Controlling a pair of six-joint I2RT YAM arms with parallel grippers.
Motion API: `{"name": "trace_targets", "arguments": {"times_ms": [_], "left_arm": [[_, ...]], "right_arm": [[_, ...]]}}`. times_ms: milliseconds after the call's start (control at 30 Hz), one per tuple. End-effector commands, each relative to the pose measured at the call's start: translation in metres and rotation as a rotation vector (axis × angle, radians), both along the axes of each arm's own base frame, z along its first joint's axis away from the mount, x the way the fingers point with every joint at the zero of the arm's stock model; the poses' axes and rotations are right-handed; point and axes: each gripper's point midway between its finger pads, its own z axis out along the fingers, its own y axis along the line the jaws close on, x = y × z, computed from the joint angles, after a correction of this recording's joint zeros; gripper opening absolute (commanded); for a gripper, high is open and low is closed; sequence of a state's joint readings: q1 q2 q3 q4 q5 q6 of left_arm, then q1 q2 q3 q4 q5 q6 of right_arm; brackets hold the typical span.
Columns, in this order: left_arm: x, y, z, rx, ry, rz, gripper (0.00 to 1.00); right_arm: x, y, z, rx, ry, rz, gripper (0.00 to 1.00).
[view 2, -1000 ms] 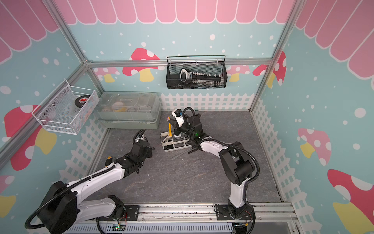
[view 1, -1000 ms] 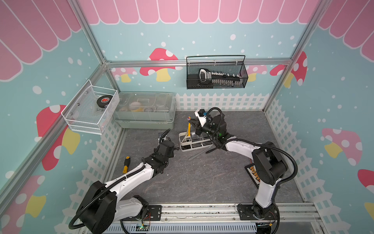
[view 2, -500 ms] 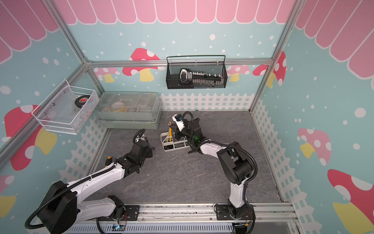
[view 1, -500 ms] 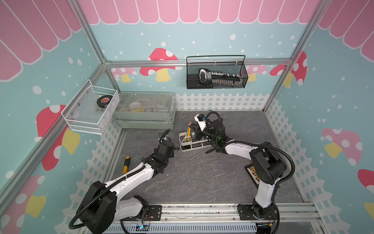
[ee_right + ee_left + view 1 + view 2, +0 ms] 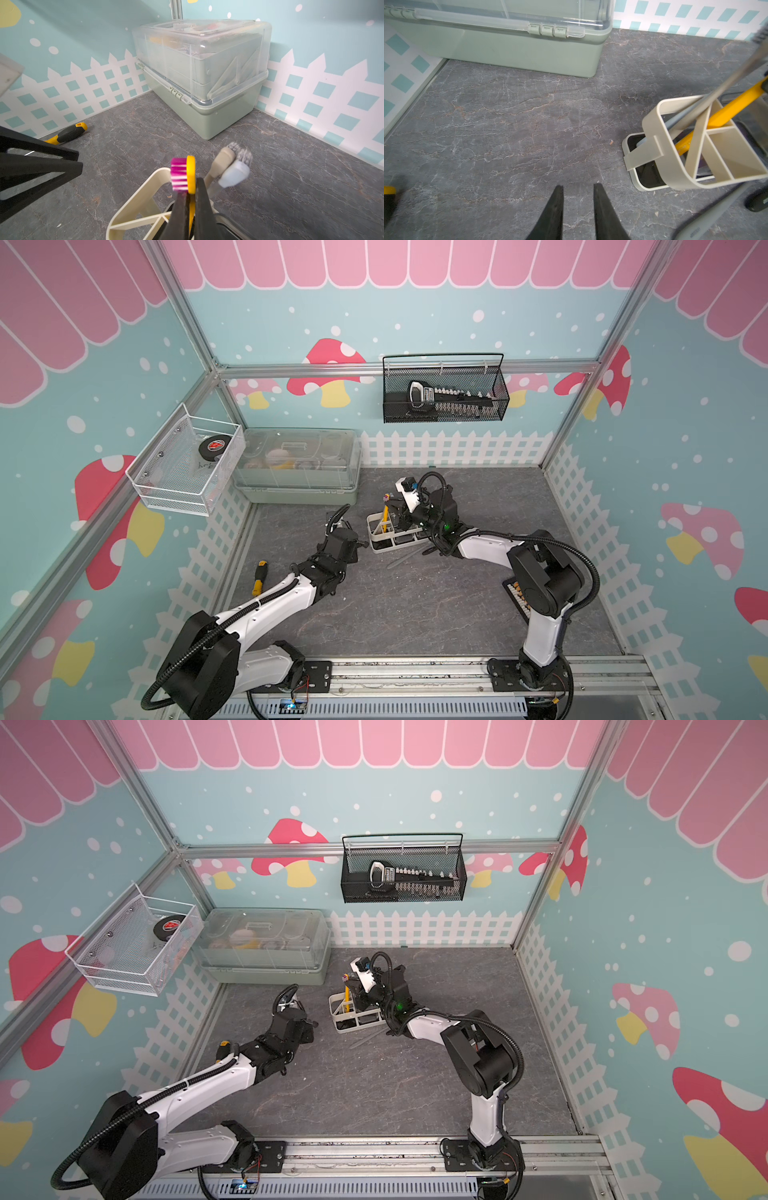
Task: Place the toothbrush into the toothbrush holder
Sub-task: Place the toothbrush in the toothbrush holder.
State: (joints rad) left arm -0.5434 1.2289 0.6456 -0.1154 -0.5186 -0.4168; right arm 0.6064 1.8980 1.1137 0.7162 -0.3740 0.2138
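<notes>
The right arm has dipped in the last second. The right claw point(image 5: 191, 192), pinched shut on the neck of the yellow toothbrush point(image 5: 190, 172), has come down over the holder point(image 5: 376, 531). The handle now stands inside the slotted end section, leaning a little. To my eye the toothbrush is as good as placed. What is left is to let go and lift clear without dragging it back out.

The left claw point(image 5: 578, 187) has barely moved. It hangs low over the table point(image 5: 508, 124), just left of the holder in both top views, its fingers a small way apart with nothing between them.

The holder sits just below the middle of the frame in both top views. It is smooth off-white plastic, oblong with rounded corners and split by thin ribs. The toothbrush is glossy yellow, with magenta and white bristles. Two duller brushes point(image 5: 230, 166), one beige and one pale blue, both grey-bristled, lean in the same rack. The table is matt dark grey, veined like stone. Up and to the left of the holder stands a box point(image 5: 297, 493) with a sage-green base and a clear lid.
</notes>
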Motion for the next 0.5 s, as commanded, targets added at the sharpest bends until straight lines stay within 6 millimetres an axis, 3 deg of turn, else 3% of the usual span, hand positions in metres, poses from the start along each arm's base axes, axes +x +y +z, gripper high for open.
{"name": "trace_targets", "arguments": {"times_ms": [0,300,467], "left_arm": [[0.001,0.001,0.001,-0.035,-0.013,0.016,0.26],[0.000,0.000,0.001,-0.042,-0.011,0.013,0.26],[0.001,-0.001,0.000,-0.043,-0.008,0.010,0.26]], "right_arm": [[-0.002,0.004,-0.021,-0.019,0.030,-0.004,0.00],[-0.007,0.000,-0.033,-0.033,0.046,-0.022,0.00],[-0.007,-0.002,-0.029,-0.036,0.027,-0.029,0.00]]}}
